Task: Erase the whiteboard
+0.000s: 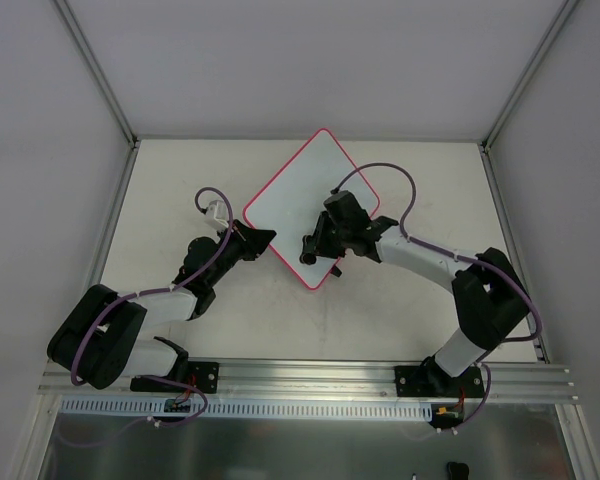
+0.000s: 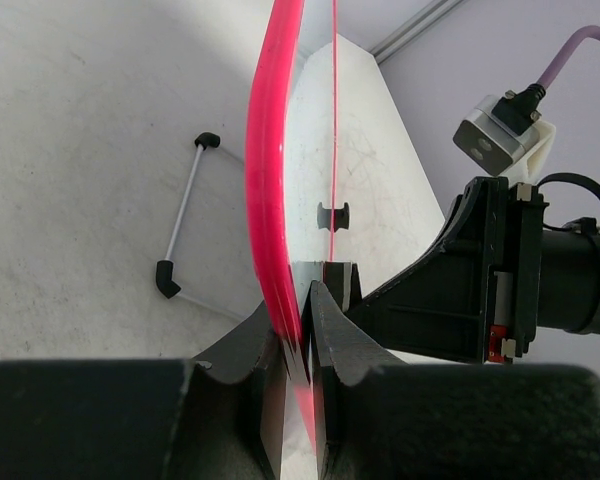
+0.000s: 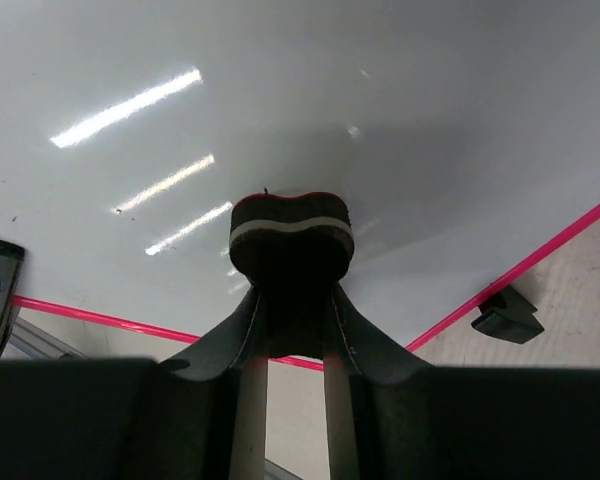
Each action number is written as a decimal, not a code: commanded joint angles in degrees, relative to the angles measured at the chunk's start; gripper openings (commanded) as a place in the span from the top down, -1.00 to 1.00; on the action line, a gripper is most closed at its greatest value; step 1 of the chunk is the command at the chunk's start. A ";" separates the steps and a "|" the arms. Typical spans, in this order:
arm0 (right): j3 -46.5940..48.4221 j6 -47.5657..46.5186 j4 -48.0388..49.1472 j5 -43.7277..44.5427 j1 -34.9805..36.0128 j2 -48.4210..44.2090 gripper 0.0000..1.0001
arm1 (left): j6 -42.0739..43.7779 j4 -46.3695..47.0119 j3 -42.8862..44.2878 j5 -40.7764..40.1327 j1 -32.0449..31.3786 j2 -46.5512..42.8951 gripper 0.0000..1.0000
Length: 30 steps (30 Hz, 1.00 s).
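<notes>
Mid-table (image 1: 160, 200), left fingers (image 2: 345, 342) grip one whiteboard (image 1: 310, 200), right fingers (image 3: 230, 342) one eraser (image 3: 290, 235).

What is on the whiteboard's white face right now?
The eraser, clamped in the right gripper, rests against the whiteboard. The patch beneath it is covered, so any marks there cannot be seen.

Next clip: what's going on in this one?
The left gripper is shut on the pink rim of the whiteboard, holding it by one edge. The right gripper is shut on an eraser, whose pad appears to sit against the board's face near its lower corner. The stretch of board seen from the right wrist shows no writing. Whether the rest is clean is hard to tell.
</notes>
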 commanded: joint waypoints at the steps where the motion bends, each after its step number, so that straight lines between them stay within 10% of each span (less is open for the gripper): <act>1: 0.86 -0.61 -14.50 8.95 -1.13 4.41 0.99 | 4.44 0.79 -0.12 1.19 -0.81 -0.53 1.00; 30: 13.34 -5.44 -19.34 10.55 1.06 3.18 1.00 | 4.35 0.88 0.41 1.63 -0.73 0.34 1.00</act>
